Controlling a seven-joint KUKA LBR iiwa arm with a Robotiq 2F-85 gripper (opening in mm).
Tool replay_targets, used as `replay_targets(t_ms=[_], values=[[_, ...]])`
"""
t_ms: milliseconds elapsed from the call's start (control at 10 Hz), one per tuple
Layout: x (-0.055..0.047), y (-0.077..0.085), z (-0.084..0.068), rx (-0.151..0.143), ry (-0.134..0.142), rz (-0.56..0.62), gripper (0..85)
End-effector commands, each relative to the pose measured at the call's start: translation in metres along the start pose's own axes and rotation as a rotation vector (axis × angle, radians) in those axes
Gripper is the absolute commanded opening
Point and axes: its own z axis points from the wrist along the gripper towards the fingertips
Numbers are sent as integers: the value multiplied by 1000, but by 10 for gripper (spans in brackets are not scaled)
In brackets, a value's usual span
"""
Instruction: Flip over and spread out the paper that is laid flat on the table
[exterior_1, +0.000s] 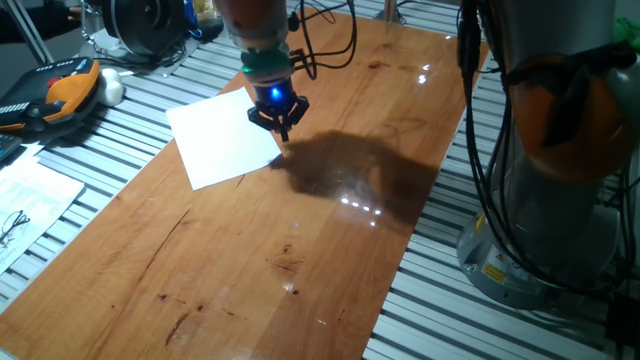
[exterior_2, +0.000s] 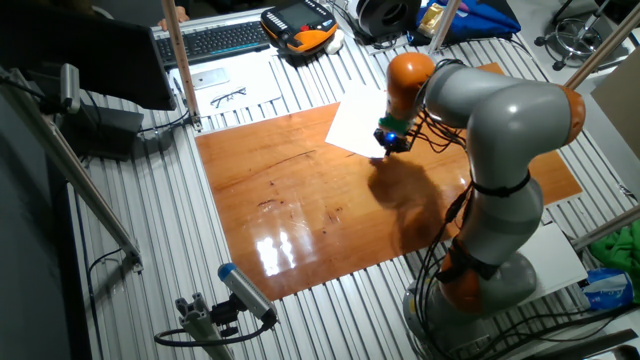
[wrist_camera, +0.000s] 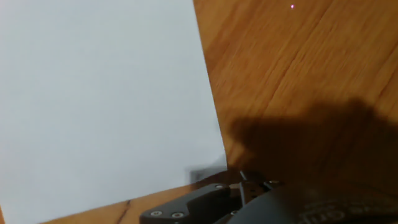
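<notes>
White sheet, corner about to be picked

Gripper (exterior_1: 283, 122) hovers at the near right corner of the paper (exterior_1: 222, 145), fingers seemingly pinched, though I cannot tell; paper lies blank-side up, far left on the table (exterior_1: 330, 250). Next: lift 1 corner.

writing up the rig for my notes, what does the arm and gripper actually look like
The arm is made of rounded silver-grey segments with orange joint bands, and black cables run down along it. The gripper is small and black, with a glowing blue light and a teal ring above it.
</notes>
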Motion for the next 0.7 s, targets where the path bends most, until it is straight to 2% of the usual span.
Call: replay_targets(t_ms=[0, 300, 600], values=[[-1, 1, 3, -16, 25, 568, 0], [-2, 3, 9, -62, 9, 696, 0], [-5, 2, 7, -81, 4, 787, 0]])
